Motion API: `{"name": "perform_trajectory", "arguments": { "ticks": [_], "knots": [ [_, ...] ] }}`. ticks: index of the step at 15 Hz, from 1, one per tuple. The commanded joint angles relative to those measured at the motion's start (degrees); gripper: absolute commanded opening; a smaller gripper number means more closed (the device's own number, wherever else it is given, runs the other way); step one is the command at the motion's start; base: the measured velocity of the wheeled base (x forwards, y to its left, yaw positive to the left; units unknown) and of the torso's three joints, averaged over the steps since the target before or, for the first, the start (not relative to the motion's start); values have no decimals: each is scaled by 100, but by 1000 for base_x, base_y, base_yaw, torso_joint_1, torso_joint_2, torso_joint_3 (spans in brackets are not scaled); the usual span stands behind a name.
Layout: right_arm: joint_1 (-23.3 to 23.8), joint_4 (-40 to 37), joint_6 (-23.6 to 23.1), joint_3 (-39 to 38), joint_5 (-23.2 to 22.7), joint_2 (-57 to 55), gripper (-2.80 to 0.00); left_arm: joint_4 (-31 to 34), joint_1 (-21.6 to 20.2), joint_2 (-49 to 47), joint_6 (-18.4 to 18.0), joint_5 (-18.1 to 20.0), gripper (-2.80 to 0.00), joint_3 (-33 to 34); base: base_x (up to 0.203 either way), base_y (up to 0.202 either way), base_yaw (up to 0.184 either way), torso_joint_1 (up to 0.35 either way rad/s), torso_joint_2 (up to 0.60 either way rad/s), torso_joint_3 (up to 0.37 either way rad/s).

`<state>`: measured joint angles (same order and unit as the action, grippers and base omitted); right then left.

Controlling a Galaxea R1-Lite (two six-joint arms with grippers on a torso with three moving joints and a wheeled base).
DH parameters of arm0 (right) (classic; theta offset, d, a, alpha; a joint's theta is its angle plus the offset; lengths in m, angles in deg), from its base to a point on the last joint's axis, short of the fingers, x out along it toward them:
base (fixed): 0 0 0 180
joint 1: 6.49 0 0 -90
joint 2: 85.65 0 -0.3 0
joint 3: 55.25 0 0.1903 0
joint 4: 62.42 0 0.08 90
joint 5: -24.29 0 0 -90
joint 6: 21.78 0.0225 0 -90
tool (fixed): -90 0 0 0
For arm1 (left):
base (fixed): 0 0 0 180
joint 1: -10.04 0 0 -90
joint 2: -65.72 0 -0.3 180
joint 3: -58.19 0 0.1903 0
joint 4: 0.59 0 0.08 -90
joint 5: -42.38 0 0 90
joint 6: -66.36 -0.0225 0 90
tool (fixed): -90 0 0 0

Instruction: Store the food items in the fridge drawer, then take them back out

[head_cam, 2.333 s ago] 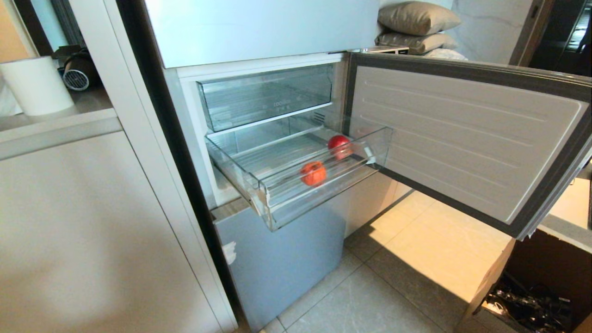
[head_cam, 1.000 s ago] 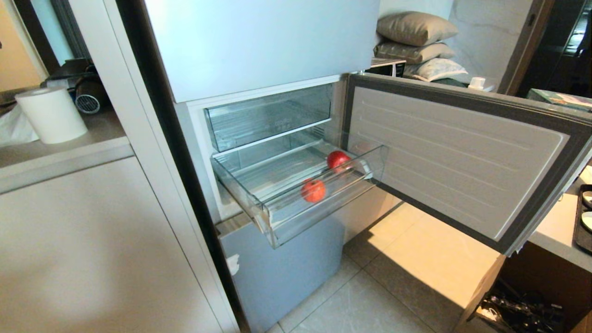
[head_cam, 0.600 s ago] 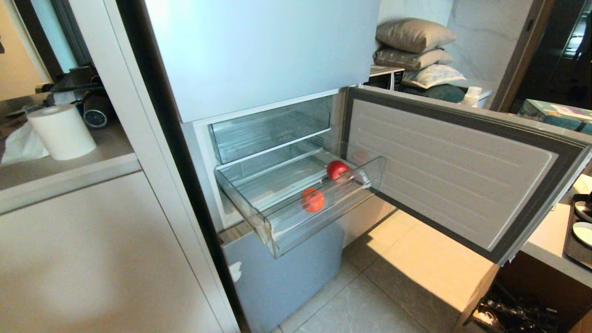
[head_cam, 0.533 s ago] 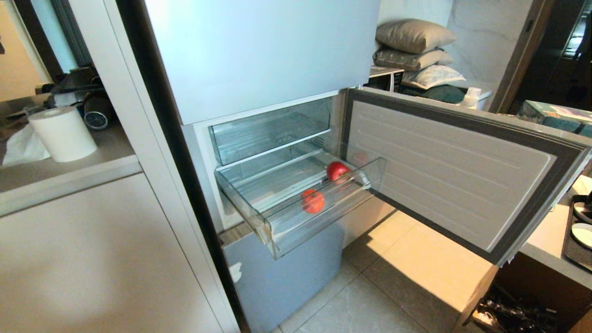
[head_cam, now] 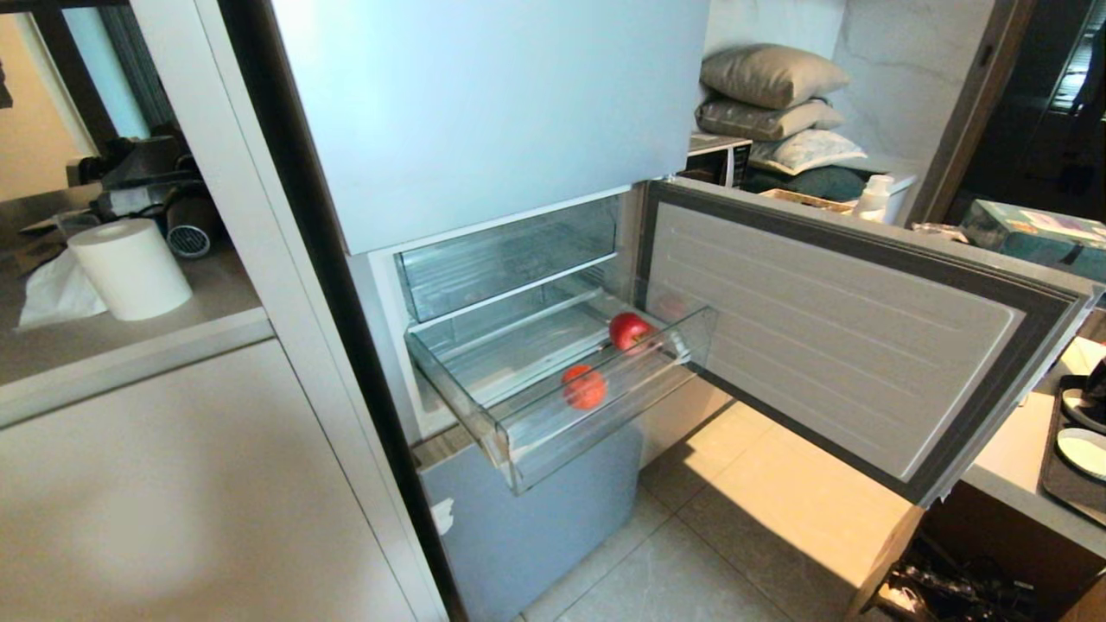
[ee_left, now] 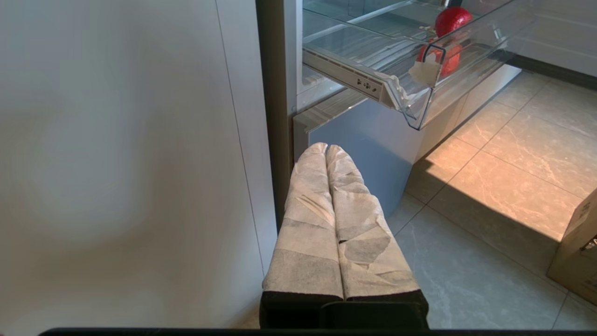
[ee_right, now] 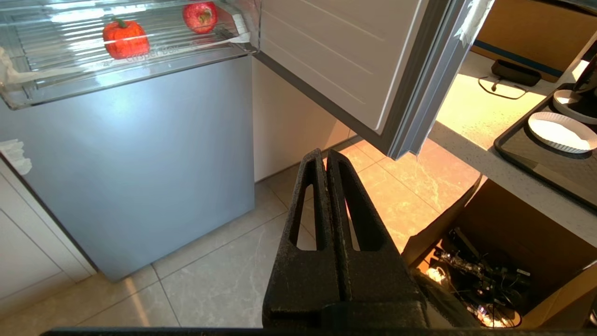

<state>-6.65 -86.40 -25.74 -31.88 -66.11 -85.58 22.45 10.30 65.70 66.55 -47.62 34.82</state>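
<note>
Head view, left to right: a white paper roll (head_cam: pixel 130 268) stands on the beige counter (head_cam: pixel 112 345) at the far left, with a crumpled white tissue (head_cam: pixel 56 294) beside it and dark appliances (head_cam: pixel 164 203) behind. Next comes the fridge (head_cam: pixel 484 95), pale silver-blue, its top panel closed and its middle door (head_cam: pixel 829 328) swung wide to the right, ribbed white lining facing out. Inside, an upper clear bin (head_cam: pixel 510 259) sits pushed in. Below it the fridge drawer (head_cam: pixel 596 423) is pulled out over the closed bottom panel (head_cam: pixel 536 518), which has a white tape scrap (head_cam: pixel 442 517) on its left edge. Two red food items lie on the drawer's ribbed floor: an orange-red pepper-shaped piece (head_cam: pixel 585 386) near the front wall, about midway along it, and a glossy apple (head_cam: pixel 630 331) toward the front right corner, well apart from the first. Beyond the door, pillows (head_cam: pixel 769 95) are stacked, and at the far right a counter carries a dark tray (head_cam: pixel 1067 449) with white dishes.

Neither arm shows in the head view. Seen from its wrist camera, the left gripper (ee_left: pixel 326 148), its fingers wrapped in pale tape, is pressed closed on nothing, low in front of the bottom panel's left edge. The right gripper (ee_right: pixel 323 153), bare black, is likewise closed and empty, above the floor tiles (ee_right: pixel 224 280) below the open door, beside a cardboard box (ee_right: pixel 494 261) of cables.
</note>
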Motion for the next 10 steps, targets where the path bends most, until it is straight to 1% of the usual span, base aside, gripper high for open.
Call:
{"name": "perform_trajectory", "arguments": {
  "ticks": [1,7,10],
  "knots": [
    [-2,0,1,0,-4,-7,-280,-2,0,11,-1,0,-280,9,0,0,0,0,0,0],
    [-2,0,1,0,-4,-7,-280,-2,0,19,2,0,-280,9,0,0,0,0,0,0],
    [-2,0,-8,0,-13,-7,-280,-2,0,11,-1,0,-280,9,151,0,-1,5,-3,4]
  ]
}}
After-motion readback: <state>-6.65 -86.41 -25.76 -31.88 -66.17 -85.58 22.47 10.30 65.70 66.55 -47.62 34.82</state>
